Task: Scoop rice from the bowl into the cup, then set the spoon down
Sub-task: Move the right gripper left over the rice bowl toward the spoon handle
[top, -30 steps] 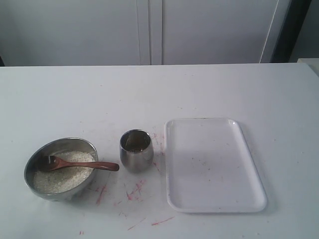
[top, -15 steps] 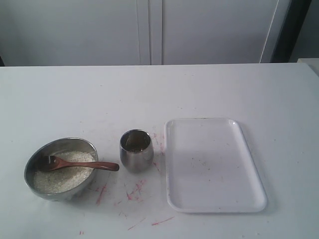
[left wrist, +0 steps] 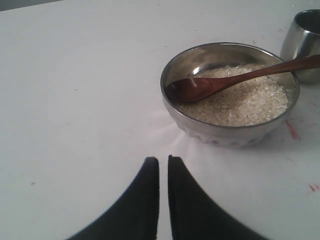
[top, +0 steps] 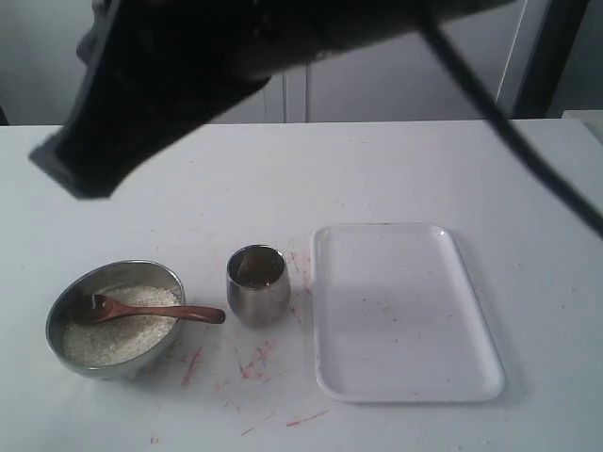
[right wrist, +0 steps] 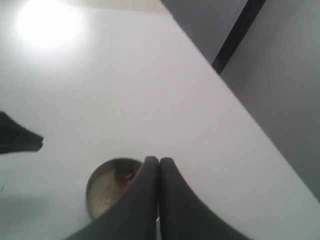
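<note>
The steel bowl (top: 66,311) sits at the table's front left, filled with white rice (top: 122,334). The wooden spoon (top: 141,310) lies in it, head on the rice, handle over the rim toward the cup (top: 256,282). My left gripper (left wrist: 163,159) is slightly open and empty, low over the table, a little short of the bowl (left wrist: 220,132) and spoon (left wrist: 210,85). My right gripper (right wrist: 159,160) is shut and empty, high above the bowl (right wrist: 91,192). A blurred dark arm (top: 170,85) crosses the top of the exterior view.
A white rectangular tray (top: 405,311) lies right of the cup. Red marks (top: 254,363) speckle the table in front of the cup and bowl. The cup's side (left wrist: 302,40) shows beyond the bowl in the left wrist view. A dark shape (right wrist: 17,137) juts in beside the bowl.
A dark arm has swung in across the top of the exterior view, where there was none before. Bowl, spoon, cup and tray have not moved.
</note>
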Available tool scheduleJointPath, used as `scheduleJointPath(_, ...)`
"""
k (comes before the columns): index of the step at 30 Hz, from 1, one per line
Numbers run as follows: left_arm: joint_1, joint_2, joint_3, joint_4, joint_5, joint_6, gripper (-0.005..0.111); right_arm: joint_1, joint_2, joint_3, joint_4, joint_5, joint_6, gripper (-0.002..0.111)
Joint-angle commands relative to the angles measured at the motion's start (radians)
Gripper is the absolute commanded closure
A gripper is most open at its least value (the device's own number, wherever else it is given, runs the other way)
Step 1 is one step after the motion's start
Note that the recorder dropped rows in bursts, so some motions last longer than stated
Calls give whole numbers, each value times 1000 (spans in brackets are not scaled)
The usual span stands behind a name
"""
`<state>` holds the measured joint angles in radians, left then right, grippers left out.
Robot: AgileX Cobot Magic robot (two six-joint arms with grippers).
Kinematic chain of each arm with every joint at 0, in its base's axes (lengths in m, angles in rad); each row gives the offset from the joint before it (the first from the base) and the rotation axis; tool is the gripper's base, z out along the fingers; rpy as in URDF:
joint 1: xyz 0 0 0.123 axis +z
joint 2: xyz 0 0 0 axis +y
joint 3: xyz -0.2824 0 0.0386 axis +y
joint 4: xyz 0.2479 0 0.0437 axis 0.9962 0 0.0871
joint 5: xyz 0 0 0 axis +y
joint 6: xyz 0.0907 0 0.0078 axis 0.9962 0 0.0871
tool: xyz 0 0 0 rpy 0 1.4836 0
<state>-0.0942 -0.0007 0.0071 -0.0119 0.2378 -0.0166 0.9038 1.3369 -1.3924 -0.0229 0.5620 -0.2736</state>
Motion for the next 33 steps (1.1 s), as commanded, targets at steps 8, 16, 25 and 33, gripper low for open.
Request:
scheduleJointPath(8,2,1,-7,-9,-1,-2,92,3,120,4,41,102,-43,108)
scheduleJointPath(16,2,1,-7,-9,-1,-2,92,3,184,4,-45,95,8,108)
scheduleJointPath(25,2,1,-7,-9,-1,-2,92,3,274,4,-365,163,260,108)
scheduleJointPath(33,2,1,-7,-9,-1,-2,92,3,331,4,-379,176,222,108)
